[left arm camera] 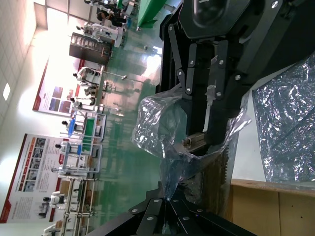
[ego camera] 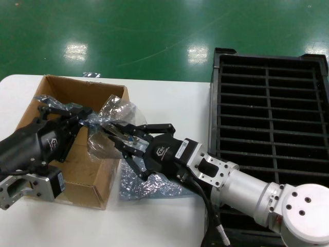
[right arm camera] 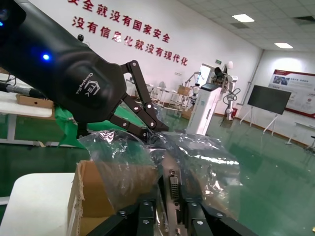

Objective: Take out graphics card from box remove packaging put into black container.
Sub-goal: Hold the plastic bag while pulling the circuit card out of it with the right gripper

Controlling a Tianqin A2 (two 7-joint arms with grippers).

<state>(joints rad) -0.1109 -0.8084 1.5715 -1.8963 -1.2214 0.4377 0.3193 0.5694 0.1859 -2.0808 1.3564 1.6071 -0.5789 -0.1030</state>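
The left gripper (ego camera: 81,119) jaws pinch the bag (ego camera: 110,117) over the box (ego camera: 77,164), anchoring it. Opposite, the right gripper (ego camera: 119,138) jaws sit part open around the card (right arm camera: 173,189) by its bracket end, likely to draw it free. The tray (ego camera: 269,128) waits beyond the right arm.

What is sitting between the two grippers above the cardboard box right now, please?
Between the left gripper and right gripper, the crinkly packaging stretches over the box edge; the head view shows it, and the right wrist view shows the graphics card inside.
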